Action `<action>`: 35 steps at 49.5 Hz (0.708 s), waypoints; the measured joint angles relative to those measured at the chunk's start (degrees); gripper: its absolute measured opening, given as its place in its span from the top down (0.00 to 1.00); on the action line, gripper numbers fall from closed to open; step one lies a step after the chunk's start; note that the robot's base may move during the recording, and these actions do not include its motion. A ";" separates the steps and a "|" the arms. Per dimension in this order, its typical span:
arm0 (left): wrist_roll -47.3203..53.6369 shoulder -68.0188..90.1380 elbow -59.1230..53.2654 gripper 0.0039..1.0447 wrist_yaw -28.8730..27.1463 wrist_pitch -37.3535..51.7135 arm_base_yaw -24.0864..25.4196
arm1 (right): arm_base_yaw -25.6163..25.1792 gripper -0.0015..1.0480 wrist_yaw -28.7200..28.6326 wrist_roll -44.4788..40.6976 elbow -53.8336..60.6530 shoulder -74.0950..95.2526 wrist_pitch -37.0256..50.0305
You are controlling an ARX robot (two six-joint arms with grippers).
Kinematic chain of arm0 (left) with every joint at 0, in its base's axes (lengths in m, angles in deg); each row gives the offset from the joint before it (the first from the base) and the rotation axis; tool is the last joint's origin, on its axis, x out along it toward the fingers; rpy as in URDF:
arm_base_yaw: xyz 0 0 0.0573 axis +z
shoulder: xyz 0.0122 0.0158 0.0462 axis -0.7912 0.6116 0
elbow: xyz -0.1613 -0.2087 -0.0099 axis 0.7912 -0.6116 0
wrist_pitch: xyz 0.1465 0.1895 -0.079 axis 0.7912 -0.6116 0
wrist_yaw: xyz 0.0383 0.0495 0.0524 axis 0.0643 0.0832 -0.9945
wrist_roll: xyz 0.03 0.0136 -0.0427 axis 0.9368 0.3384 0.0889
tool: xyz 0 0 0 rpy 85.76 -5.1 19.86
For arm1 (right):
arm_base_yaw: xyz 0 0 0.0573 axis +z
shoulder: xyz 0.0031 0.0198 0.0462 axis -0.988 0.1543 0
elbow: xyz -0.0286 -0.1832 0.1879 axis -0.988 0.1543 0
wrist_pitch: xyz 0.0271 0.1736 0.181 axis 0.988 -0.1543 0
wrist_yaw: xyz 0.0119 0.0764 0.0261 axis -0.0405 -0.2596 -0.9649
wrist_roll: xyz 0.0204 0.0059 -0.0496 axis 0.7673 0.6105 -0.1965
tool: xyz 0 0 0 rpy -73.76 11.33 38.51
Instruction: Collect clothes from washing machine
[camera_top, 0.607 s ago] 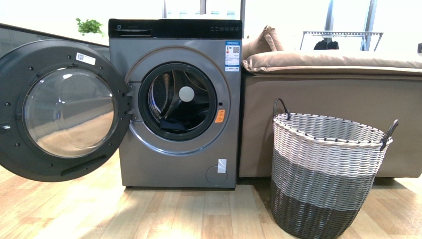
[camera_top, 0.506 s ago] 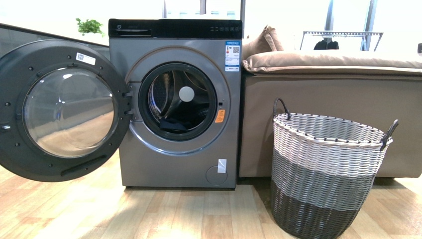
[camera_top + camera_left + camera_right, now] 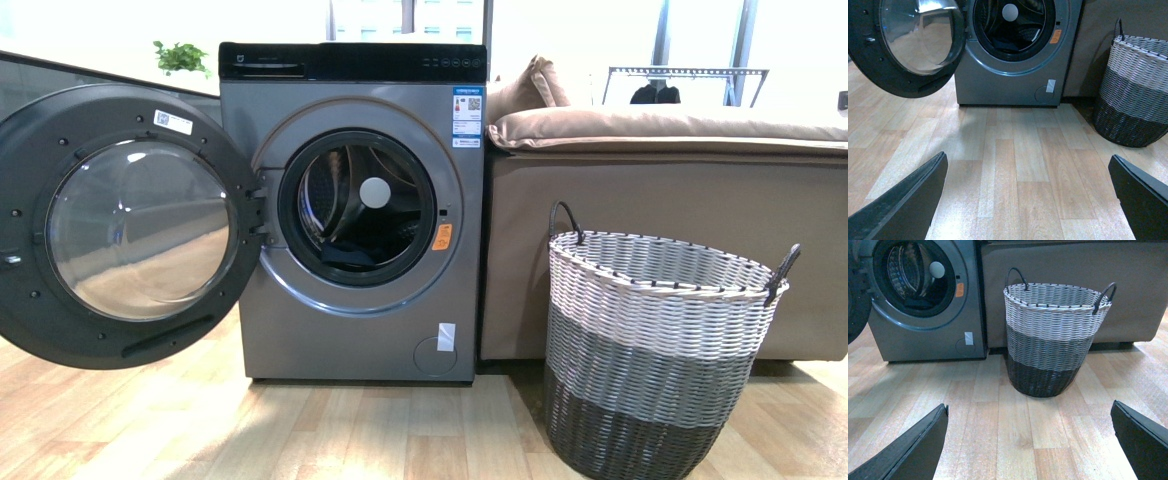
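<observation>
The silver-grey washing machine [image 3: 350, 330] stands ahead on the wooden floor with its round door [image 3: 120, 225] swung wide open to the left. Dark navy clothes [image 3: 352, 253] lie at the bottom of the steel drum. The machine also shows in the left wrist view [image 3: 1013, 82] and the right wrist view [image 3: 923, 337], with the dark clothes [image 3: 918, 302] in the drum mouth. My left gripper [image 3: 1030, 197] is open and empty over bare floor, well short of the machine. My right gripper [image 3: 1030, 437] is open and empty, short of the basket. Neither arm shows in the front view.
A grey-and-white woven basket [image 3: 660, 350] with dark handles stands to the right of the machine, in front of a tan sofa [image 3: 680, 200]. It shows in the left wrist view [image 3: 1135, 92] and the right wrist view [image 3: 1053, 340]. Wooden floor [image 3: 300, 430] lies in front.
The whole front view has shifted down slightly in frame, so the camera has tilted or risen a little. Nothing in the scene has moved.
</observation>
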 joint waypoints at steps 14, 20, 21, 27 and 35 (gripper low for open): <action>0.00 -0.02 0.00 0.06 0.00 0.00 0.00 | 0.00 0.07 0.00 0.00 0.00 0.00 0.00; 0.00 0.00 0.00 0.06 -0.02 0.00 0.00 | 0.00 0.07 -0.02 0.00 0.00 0.00 0.00; 0.00 0.00 0.00 0.06 -0.02 0.00 0.00 | 0.00 0.07 0.00 0.00 0.00 0.00 0.00; 0.00 0.02 0.00 0.06 0.02 0.00 0.00 | 0.00 0.07 0.00 0.00 0.00 0.00 -0.02; 0.00 0.02 0.00 0.06 -0.09 0.00 0.00 | 0.00 0.07 -0.02 0.00 0.00 0.00 0.00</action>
